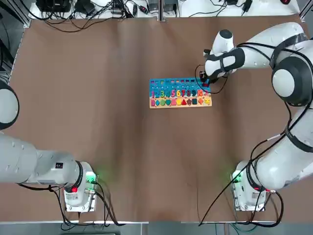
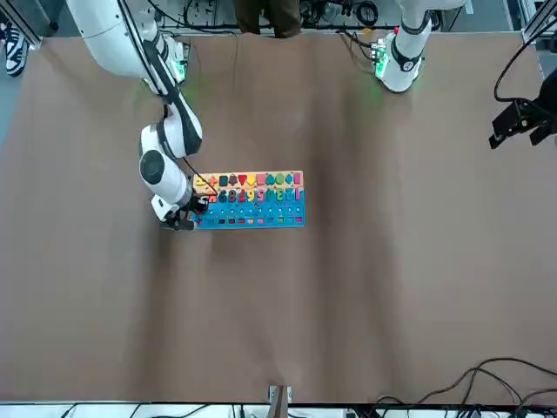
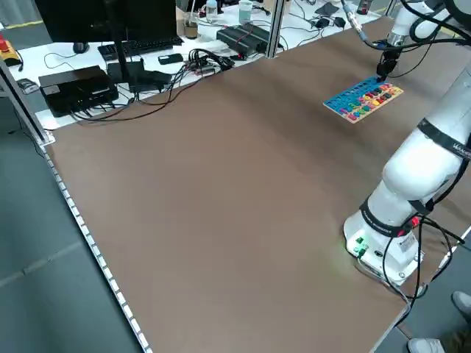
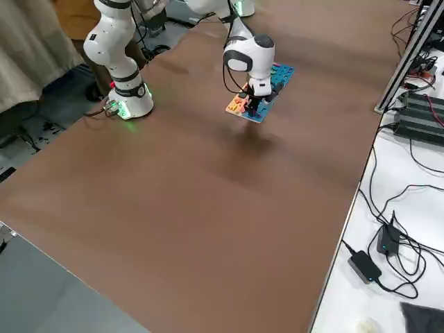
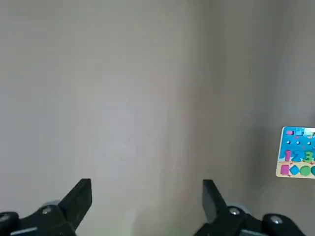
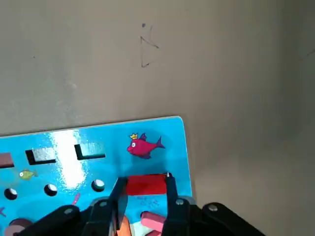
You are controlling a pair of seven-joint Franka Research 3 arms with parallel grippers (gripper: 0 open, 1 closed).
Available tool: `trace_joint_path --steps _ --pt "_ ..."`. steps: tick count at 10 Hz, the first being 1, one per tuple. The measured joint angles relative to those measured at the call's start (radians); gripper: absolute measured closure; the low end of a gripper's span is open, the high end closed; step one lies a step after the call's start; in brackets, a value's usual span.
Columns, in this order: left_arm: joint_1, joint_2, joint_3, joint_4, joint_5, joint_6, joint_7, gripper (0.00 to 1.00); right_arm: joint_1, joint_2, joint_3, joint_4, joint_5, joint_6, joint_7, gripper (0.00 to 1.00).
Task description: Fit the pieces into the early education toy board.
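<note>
The right gripper [image 6: 143, 196] was positioned over the right-hand end of the early education toy board [image 1: 180, 93], fingers pointing down and clamped on a small red piece [image 6: 145, 185]. In the right wrist view, the piece sat between the two fingertips just above the board's blue surface, close to the printed pink fish [image 6: 143, 145] and the board's rounded corner. Whether the piece touched the board could not be determined. Just beside the fingers, a pink-red piece [image 6: 152, 220] and part of an orange piece [image 6: 124, 225] lay on the board. Two empty rectangular slots [image 6: 66, 153] were visible farther along the blue field. The board lay flat on the brown table [image 1: 98, 122], in the far half near the middle as seen from overhead, with its wooden strip toward the robot. The left gripper [image 5: 146, 199] hung above bare table well apart from the board, its fingers spread wide and holding nothing.
</note>
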Motion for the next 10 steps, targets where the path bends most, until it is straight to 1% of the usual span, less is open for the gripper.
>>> trace_joint_path --steps 8,10 --pt "-0.008 0.014 -0.014 0.0 0.0 -0.027 0.0 0.01 0.006 0.0 -0.009 0.0 0.002 -0.004 -0.001 0.64" --pt "-0.008 0.014 -0.017 0.0 0.0 -0.032 0.0 0.01 0.008 0.009 -0.019 0.0 0.006 -0.004 -0.002 0.59"
